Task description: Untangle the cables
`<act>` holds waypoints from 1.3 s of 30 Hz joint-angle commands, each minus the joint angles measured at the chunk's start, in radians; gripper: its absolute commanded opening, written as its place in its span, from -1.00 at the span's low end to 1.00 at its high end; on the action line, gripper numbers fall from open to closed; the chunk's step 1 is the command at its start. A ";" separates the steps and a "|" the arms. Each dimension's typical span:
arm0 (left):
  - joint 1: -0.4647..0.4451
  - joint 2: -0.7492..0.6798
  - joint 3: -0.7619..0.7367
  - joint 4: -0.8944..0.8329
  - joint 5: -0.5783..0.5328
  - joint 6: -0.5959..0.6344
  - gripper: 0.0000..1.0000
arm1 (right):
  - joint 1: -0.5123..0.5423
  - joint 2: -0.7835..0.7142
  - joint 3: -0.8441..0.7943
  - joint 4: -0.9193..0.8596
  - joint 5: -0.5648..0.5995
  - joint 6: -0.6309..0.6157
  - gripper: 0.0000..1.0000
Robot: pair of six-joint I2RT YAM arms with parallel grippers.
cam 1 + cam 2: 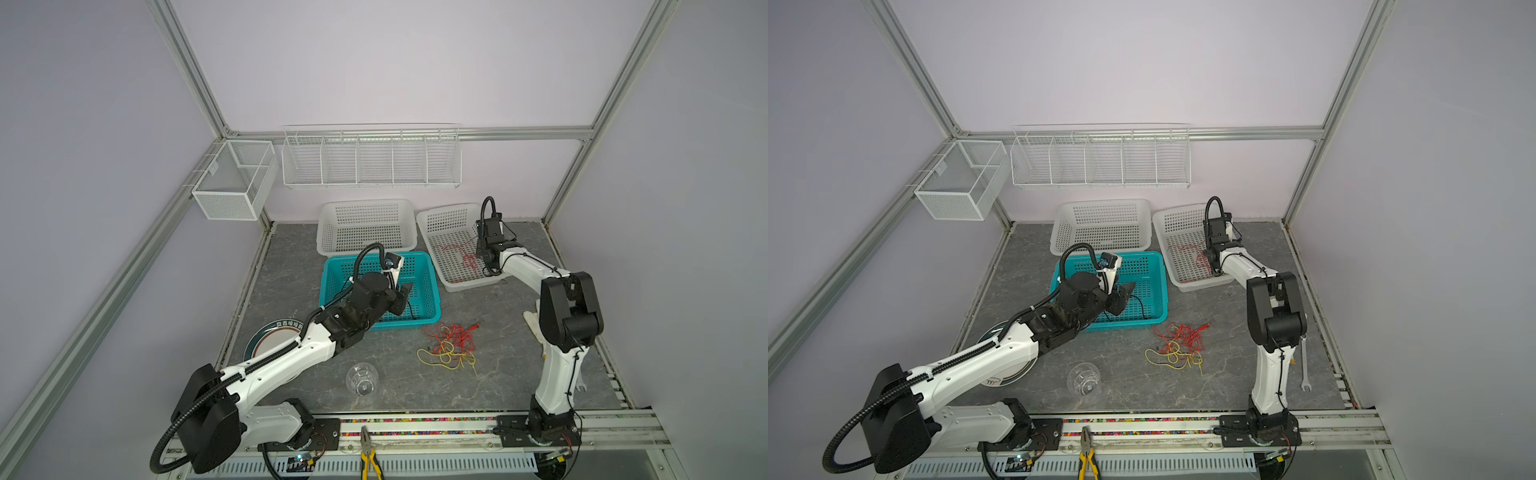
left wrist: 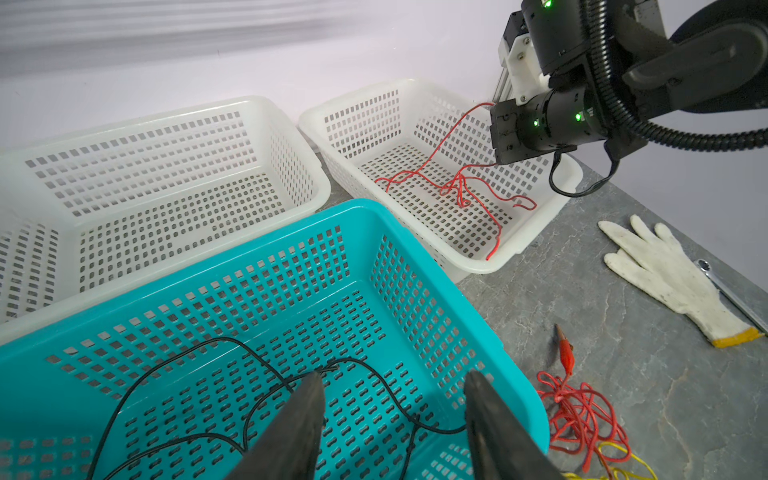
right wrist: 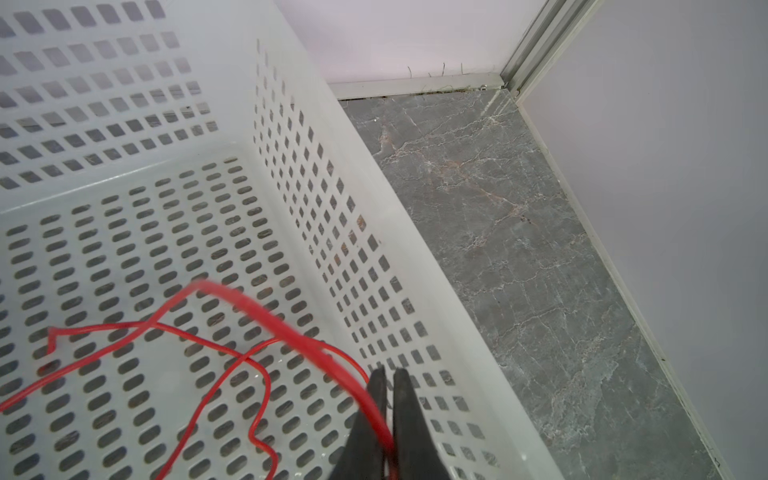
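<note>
White perforated basket (image 3: 124,183); red wire (image 3: 286,330) looped inside.

Matt grey surface (image 3: 519,249), stone-look with pale veins. Perforated white basket (image 3: 232,104): moulded plastic, smooth, semi-gloss. Same plastic on the teal basket (image 2: 166,291), a bit glossier. Shiny smooth plastic insulation on the red cable (image 3: 266,311); the black cable (image 2: 224,339) has a matt sheath. Knit cloth glove (image 2: 665,274): white, rough, slightly soiled, yellow cuff edge. Bright polished metal wrench (image 2: 731,297). White-coated metal wire rack (image 1: 370,160) and mesh box (image 1: 226,203). Satin aluminium frame rails (image 1: 519,134). Clear glossy cup (image 1: 361,378), plastic or glass, can't tell.
</note>
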 commanded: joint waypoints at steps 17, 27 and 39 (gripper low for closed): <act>0.005 0.020 0.043 0.002 0.051 -0.031 0.13 | -0.007 -0.203 -0.036 -0.180 -0.271 -0.040 0.61; 0.005 0.029 0.044 0.000 0.089 -0.031 0.15 | 0.002 -0.406 -0.194 -0.190 -0.494 -0.055 0.64; 0.002 0.083 0.058 0.012 0.157 -0.030 0.18 | 0.180 -0.750 -0.522 -0.234 -0.609 0.030 0.55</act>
